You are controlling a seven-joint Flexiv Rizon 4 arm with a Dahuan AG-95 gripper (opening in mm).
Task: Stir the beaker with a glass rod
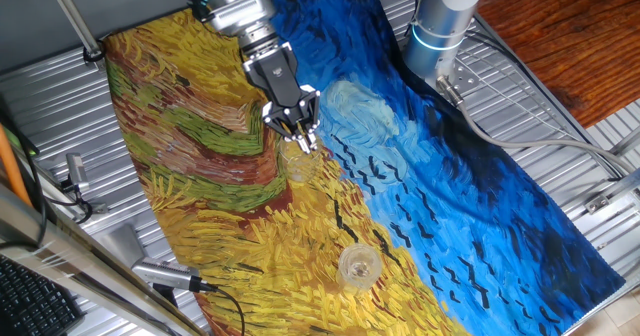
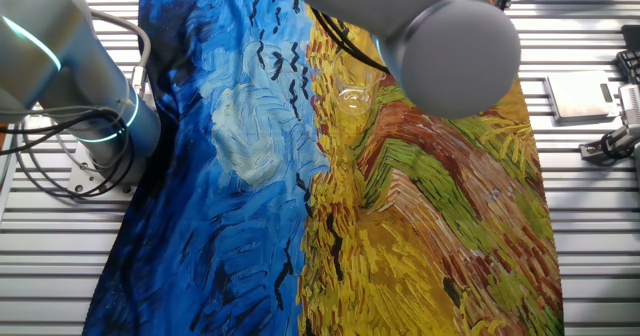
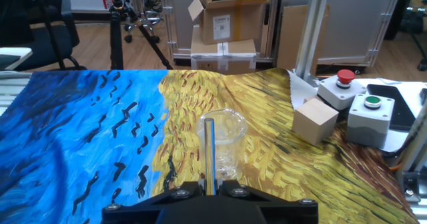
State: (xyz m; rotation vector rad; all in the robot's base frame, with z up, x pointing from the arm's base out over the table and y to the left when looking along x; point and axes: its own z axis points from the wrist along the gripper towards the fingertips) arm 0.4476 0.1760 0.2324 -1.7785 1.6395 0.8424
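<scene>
Gripper (image 3: pixel 210 192) clamps glass rod (image 3: pixel 209 151) upright | beaker (image 3: pixel 223 141) beyond | hand view alone shows wooden block (image 3: pixel 315 120)

Wood-look floor (image 3: pixel 87 47) beyond the table, stacked cardboard boxes (image 3: pixel 223 24) against a pale wall. Dark office chair (image 3: pixel 40 24) at left, tripod legs (image 3: pixel 137 24) beside it.

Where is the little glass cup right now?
The beaker stands on the yellow part of the painted cloth, straight ahead of the claw in the hand view, with the wooden block to its right.
</scene>
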